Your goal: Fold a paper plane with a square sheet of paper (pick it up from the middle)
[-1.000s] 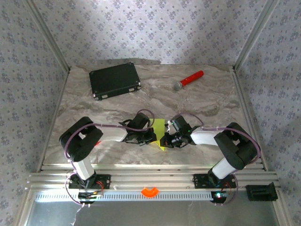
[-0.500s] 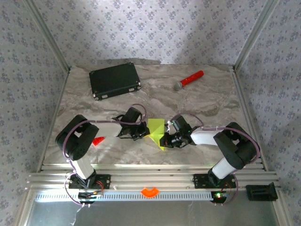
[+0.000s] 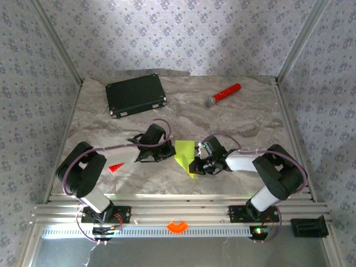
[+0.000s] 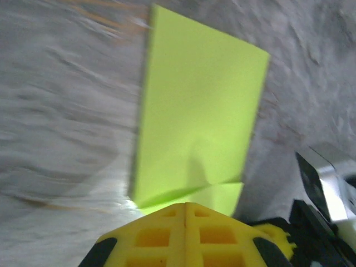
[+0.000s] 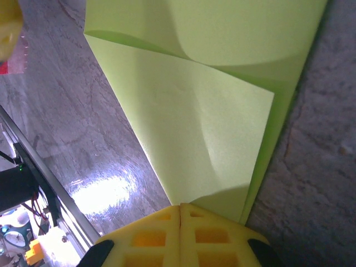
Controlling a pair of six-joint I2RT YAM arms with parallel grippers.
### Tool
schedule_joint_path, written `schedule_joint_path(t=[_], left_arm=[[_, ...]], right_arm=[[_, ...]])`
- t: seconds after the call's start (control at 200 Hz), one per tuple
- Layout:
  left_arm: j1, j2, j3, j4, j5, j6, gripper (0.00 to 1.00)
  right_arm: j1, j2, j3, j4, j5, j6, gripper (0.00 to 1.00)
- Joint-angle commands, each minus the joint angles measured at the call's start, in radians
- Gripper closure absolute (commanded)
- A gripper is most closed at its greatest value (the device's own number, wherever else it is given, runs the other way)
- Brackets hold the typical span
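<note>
Clock reference: directions are read in the overhead view, with 12 o'clock taken as away from the arm bases.
Table: a grey marbled table (image 3: 245,119) is seen, with both arm bases bolted at its 6 o'clock edge.
Red block: a small red wedge-shaped block (image 3: 116,167) is laid flat at about 8 o'clock of the table's middle, near the left arm and well apart from the paper.
Right gripper: the right gripper (image 3: 194,165) (image 5: 181,214) is held low at about 4 o'clock of the sheet. Its yellow fingers are brought together with no gap. The sheet's near corner is met by the tips; whether it is pinched or only pressed cannot be told.
Sheet of paper: the lime yellow-green sheet of paper (image 3: 183,153) (image 4: 197,117) (image 5: 194,128) is found on the table at 6 o'clock of its middle, between the two grippers. It is folded over on itself. In the right wrist view the upper layer is seen curled up along its far side.
Left gripper: the left gripper (image 3: 168,152) (image 4: 185,210) is placed at 9 o'clock of the sheet, fingers pressed tight together and pointed at the paper's edge. A small creased flap is seen just beyond the tips; a hold on it cannot be told.
Black case: a closed black case (image 3: 136,94) is laid flat at 11 o'clock.
Microphone: a red-handled microphone (image 3: 223,94) is laid at 1 o'clock, its grey head turned toward 8 o'clock, well apart from the case.
</note>
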Motion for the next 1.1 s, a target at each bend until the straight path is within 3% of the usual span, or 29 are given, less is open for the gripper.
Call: schedule_joint_path(t=[0.0,0.23,0.44,0.715,1.094], left_arm=[[-0.051,0.034,0.019,0.072,0.040,-0.004,0.96],[-0.044,0.127,-0.028,0.179,0.074,-0.031,0.97],[0.033,0.146,-0.069,0.171,0.094,0.006,0.97],[0.032,0.165,-0.084,0.144,0.097,0.024,0.98],[0.032,0.185,-0.063,0.113,0.108,0.046,0.99]], right_arm=[[-0.002,0.041,-0.042,-0.145,0.052,-0.019,1.00],[-0.004,0.038,-0.044,-0.145,0.051,-0.017,0.99],[-0.005,0.018,-0.028,-0.151,0.034,-0.022,0.99],[0.038,-0.040,0.114,-0.213,0.040,-0.017,0.94],[0.070,0.137,0.200,-0.146,0.088,0.003,0.90]])
